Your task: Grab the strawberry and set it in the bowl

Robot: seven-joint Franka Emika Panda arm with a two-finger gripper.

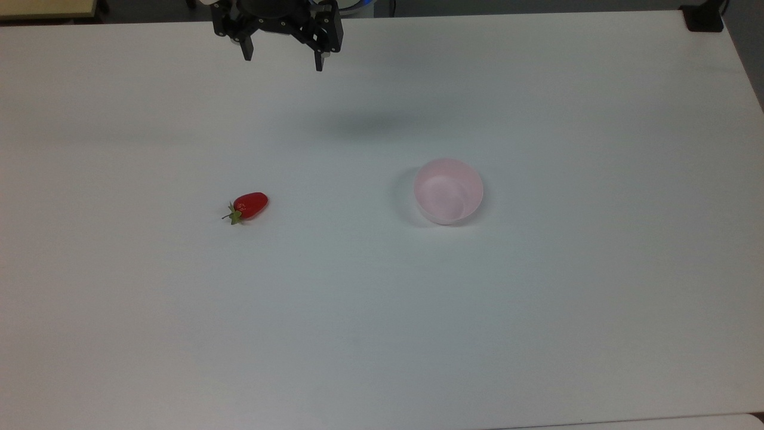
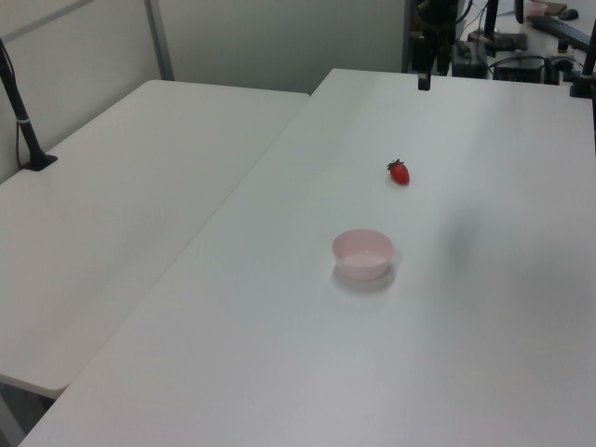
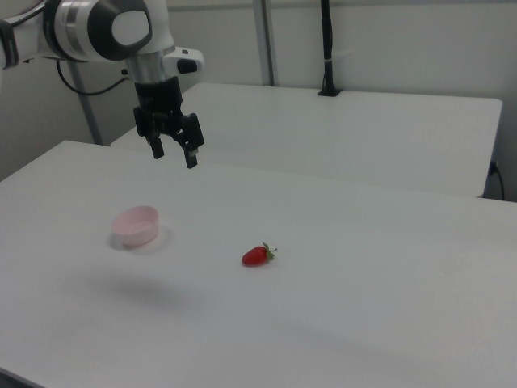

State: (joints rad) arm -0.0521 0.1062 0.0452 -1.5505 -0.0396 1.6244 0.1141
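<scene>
A small red strawberry with a green cap lies on its side on the white table, left of centre in the top view. It shows too in the left view and the right view. A pale pink bowl stands upright and holds nothing, to the strawberry's right in the top view; the bowl is apart from the fruit. My black gripper hangs open high above the table's far edge in the top view, well clear of both; the gripper holds nothing.
A second white table adjoins along a seam on the left view's left. A black post stands clamped on it. A dark clamp sits at the top view's upper right corner.
</scene>
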